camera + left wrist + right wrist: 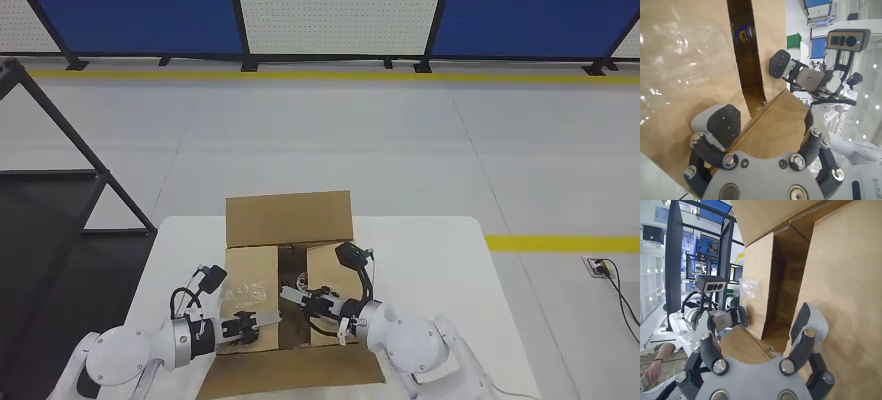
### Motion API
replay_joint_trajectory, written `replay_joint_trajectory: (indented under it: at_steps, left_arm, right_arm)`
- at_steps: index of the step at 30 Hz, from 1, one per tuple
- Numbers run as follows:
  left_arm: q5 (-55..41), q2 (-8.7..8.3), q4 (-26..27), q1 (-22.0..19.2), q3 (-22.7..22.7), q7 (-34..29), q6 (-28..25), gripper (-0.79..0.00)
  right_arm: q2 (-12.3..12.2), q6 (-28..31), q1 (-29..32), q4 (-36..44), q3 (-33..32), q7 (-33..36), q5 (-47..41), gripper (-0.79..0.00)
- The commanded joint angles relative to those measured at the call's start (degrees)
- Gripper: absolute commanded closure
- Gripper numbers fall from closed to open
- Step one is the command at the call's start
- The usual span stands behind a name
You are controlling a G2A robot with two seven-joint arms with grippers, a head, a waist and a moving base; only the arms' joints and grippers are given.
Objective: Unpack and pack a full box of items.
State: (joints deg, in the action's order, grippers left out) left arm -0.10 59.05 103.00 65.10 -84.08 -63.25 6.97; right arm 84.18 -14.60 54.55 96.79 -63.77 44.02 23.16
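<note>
Over the box (288,215) on the counter (440,260) — a lengthwise gap (785,279).
It is running away from the robot between left hand (768,121) and right hand (756,317), both spread, gripping nothing.

I have top camera high over arms, looking down on table (440,250) and box (288,215), wide, floor beyond. Left wrist camera rides close behind left gripper (768,121), faces across box toward right gripper (785,65). Right wrist camera equally close, faces opposite way. I get box middle in all three views.
</note>
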Motion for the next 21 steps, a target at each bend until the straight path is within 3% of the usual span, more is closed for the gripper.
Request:
replay_joint_trajectory:
  at_steps: [1,7,12,17,21]
  left_arm:
    - [-0.57,-0.07,0.68,0.11,-0.3,0.42,0.05,-0.785]
    - [-3.16,-0.4,3.52,0.89,-2.42,1.79,-0.31,-0.785]
    - [-7.88,-0.73,7.7,3.09,-6.85,3.3,-2.31,-0.785]
    - [-17.78,-1.1,11.41,8.08,-17.18,4.49,-6.63,-0.785]
    - [-27.62,-1.17,11.37,11.68,-26.04,4.05,-9.91,-0.785]
  right_arm:
    - [-0.06,0.7,0.53,0.56,-0.36,-0.72,-0.85,-0.785]
    - [-0.41,5.55,2.59,3.46,-2.12,-1.98,-4.98,-0.785]
    - [-1.13,11.56,4.93,8.79,-4.4,1.03,-8.75,-0.785]
    - [-2.32,18.95,8.49,14.91,-9.15,7.69,-16.31,-0.785]
    - [-3.03,23.79,9.89,16.27,-11.9,13.99,-25.02,-0.785]
